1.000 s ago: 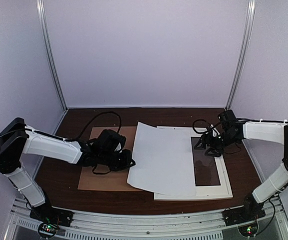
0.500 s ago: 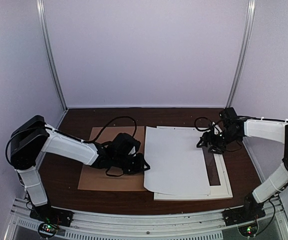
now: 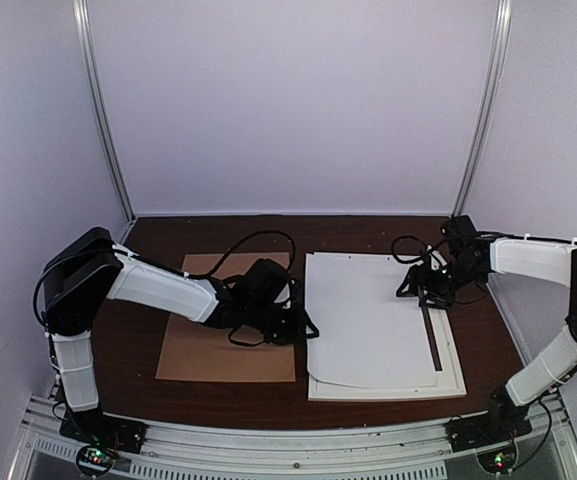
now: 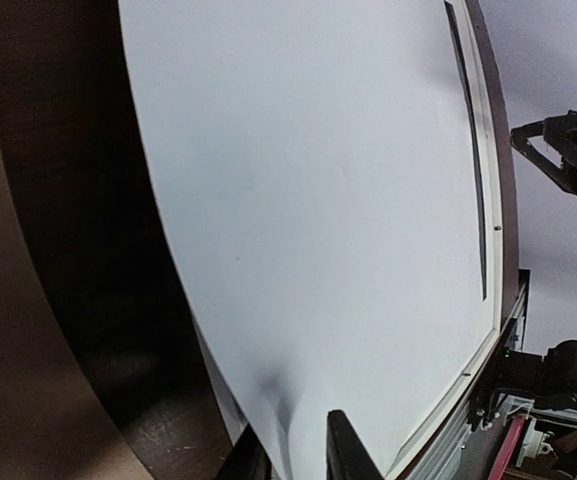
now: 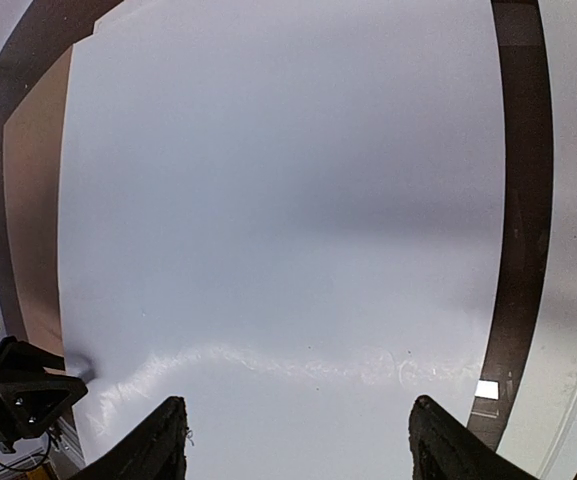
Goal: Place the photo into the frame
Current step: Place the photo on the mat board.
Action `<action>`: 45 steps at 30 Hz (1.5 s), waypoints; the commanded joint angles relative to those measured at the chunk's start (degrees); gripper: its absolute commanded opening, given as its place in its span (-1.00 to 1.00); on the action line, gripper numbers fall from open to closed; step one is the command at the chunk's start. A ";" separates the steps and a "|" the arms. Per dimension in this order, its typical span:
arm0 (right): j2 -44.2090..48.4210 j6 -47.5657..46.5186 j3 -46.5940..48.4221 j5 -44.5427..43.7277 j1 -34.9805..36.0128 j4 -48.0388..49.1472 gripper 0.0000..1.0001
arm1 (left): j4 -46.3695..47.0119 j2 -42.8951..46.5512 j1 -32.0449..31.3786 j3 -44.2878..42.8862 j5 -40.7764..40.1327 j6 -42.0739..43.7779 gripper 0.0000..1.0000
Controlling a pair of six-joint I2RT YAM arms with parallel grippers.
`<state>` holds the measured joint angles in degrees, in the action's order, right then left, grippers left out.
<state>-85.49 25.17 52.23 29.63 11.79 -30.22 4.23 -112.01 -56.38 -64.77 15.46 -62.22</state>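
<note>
Dark surface: the photo lies white-side up on the frame, right of my left gripper, whose hold I cannot tell; right gripper hovers open.

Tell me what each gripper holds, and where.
Left gripper: the photo, its left edge between the fingers; clamped or not, cannot tell. Right gripper: open above the photo, holding nothing.

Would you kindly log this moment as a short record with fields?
photo: white side up, lying over the frame, dark strip uncovered at right
frame: flat, right of the brown board
left gripper: slightly open at the photo's near-left edge
right gripper: open above the photo's right part
</note>
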 commanded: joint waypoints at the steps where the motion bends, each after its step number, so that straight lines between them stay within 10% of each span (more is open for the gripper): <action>1: 1.38 -1.24 0.84 -1.13 -0.39 -0.79 0.51 | -1.56 -1.67 -0.24 -3.43 2.35 2.43 -0.67; 45: 10.45 -5.98 7.35 -6.27 -7.32 -12.80 0.52 | 8.81 0.07 -1.83 -13.27 12.31 1.66 -1.00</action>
<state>-77.56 20.51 57.71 25.26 6.13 -39.92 8.08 -115.28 -57.87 -73.95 25.76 -60.34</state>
